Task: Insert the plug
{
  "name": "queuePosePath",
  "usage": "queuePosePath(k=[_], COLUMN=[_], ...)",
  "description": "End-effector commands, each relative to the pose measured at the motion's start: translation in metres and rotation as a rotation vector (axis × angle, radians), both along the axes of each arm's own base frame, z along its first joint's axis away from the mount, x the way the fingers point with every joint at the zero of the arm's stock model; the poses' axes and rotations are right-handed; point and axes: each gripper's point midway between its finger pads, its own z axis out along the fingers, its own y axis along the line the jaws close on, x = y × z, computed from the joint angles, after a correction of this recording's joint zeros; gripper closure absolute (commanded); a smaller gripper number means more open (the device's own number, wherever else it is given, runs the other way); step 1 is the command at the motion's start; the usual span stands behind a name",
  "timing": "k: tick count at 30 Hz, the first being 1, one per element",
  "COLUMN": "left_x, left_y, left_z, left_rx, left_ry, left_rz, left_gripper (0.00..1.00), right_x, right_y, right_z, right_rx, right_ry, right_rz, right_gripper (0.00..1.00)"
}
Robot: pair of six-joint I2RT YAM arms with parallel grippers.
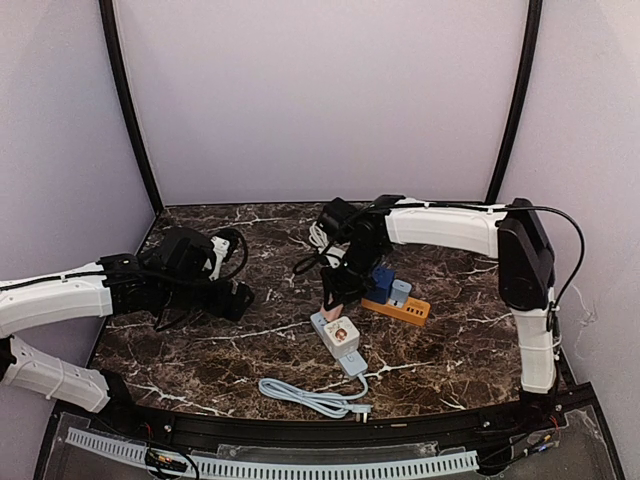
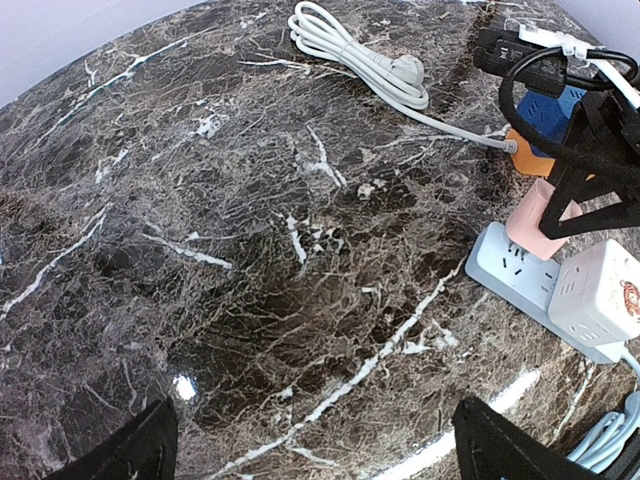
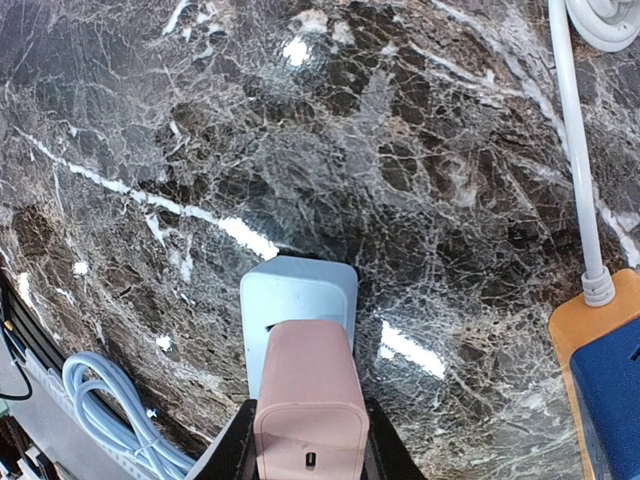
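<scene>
My right gripper [image 1: 338, 292] is shut on a pink plug adapter [image 3: 310, 410] and holds it upright, down on the far end of a pale blue power strip [image 3: 297, 290]. The pink plug [image 2: 541, 222] and the strip [image 2: 520, 275] also show in the left wrist view, with a white cube adapter [image 2: 598, 294] plugged in beside it. From above the strip [image 1: 322, 324] lies mid-table with the cube [image 1: 340, 333] on it. My left gripper [image 1: 240, 300] is open and empty over bare marble at the left; its fingertips [image 2: 140, 450] frame the bottom corners of its view.
An orange power strip [image 1: 400, 308] with a blue plug [image 1: 382, 283] lies right of the pale blue one. A coiled white cable [image 2: 350, 45] lies behind it. The pale blue strip's cord [image 1: 315, 397] is bundled near the front edge. Purple walls enclose the table.
</scene>
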Motion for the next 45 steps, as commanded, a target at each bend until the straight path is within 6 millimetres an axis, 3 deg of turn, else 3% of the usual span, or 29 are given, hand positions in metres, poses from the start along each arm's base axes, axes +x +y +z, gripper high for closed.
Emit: queuePosePath(k=[1, 18, 24, 29, 45], left_x=[-0.003, -0.006, -0.009, -0.010, 0.006], left_y=[0.007, 0.006, 0.008, 0.009, -0.011], left_z=[-0.013, -0.014, -0.005, 0.001, 0.032], left_rx=[0.034, 0.047, 0.059, 0.075, 0.086], left_ry=[0.027, 0.042, 0.042, 0.045, 0.009], left_rz=[0.007, -0.011, -0.024, -0.041, -0.096], left_gripper=[0.03, 0.03, 0.03, 0.02, 0.01], right_x=[0.006, 0.008, 0.010, 0.001, -0.007], right_y=[-0.007, -0.004, -0.001, 0.004, 0.004], right_z=[-0.021, -0.021, -0.021, -0.026, -0.037], right_rx=[-0.115, -0.212, -0.272, -0.345, -0.387], right_ry=[-0.030, -0.062, -0.092, -0.115, -0.120], right_rz=[-0.025, -0.103, -0.111, -0.102, -0.153], right_gripper=[1.00, 1.00, 1.00, 1.00, 1.00])
